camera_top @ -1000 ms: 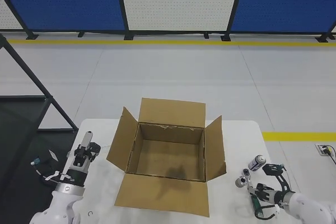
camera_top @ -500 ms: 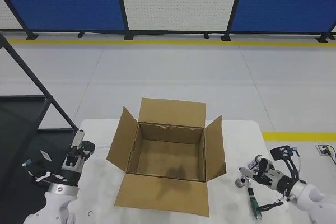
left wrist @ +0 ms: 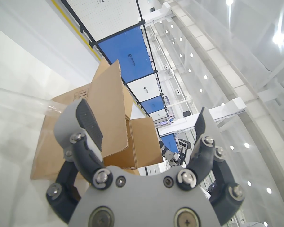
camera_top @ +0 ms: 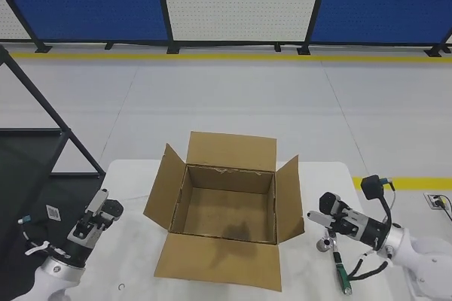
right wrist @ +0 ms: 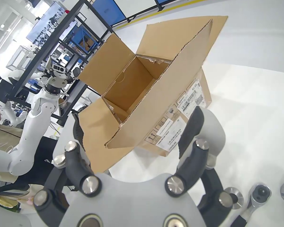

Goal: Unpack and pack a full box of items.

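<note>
You have the cardboard box [camera_top: 218, 263] at the centre of the top view, flaps spread. Your left gripper [left wrist: 144, 114], lower left, and right gripper [right wrist: 138, 119], lower right, both gape wide, holding nothing

The right hand [right wrist: 138, 119] holds its fingers spread wide apart. Beyond it the cardboard box [right wrist: 137, 76] stands on the white table [right wrist: 250, 119], flaps folded out, brown floor showing, labels on its near wall. A ratchet head [right wrist: 260, 193] and metal socket [right wrist: 233, 198] lie near the hand
</note>
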Available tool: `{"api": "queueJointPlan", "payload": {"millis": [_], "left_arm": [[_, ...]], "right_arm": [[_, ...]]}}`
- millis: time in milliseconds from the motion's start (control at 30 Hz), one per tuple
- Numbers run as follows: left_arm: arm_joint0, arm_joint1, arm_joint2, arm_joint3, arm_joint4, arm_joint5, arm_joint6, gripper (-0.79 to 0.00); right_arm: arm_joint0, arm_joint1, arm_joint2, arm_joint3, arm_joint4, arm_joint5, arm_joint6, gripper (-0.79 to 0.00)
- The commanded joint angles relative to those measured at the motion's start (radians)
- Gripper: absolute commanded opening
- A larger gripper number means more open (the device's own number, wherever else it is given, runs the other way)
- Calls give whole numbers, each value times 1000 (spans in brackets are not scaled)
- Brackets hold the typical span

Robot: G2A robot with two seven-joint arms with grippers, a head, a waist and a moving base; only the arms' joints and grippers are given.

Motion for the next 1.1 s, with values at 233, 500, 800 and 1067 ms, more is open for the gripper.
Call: {"api": "queueJointPlan", "payload": {"millis": [233,500,800,1067], "left_arm": [[3,3,25,-19,13,10,-37,0],[5,16,36,-18,31,14,-126,0],[21,24,36,-21,14,4,-154,0],[43,29,23,-25,-28,-8,-136,0]], "right_arm": [[-13,3,-22,-2,32,20,-11,0],[14,13,-73,-4,56,63,6,0],[95,20,-174,16,-45,142,-2,0],[111,27,-211,10,-181,196,-68,-296]]}}
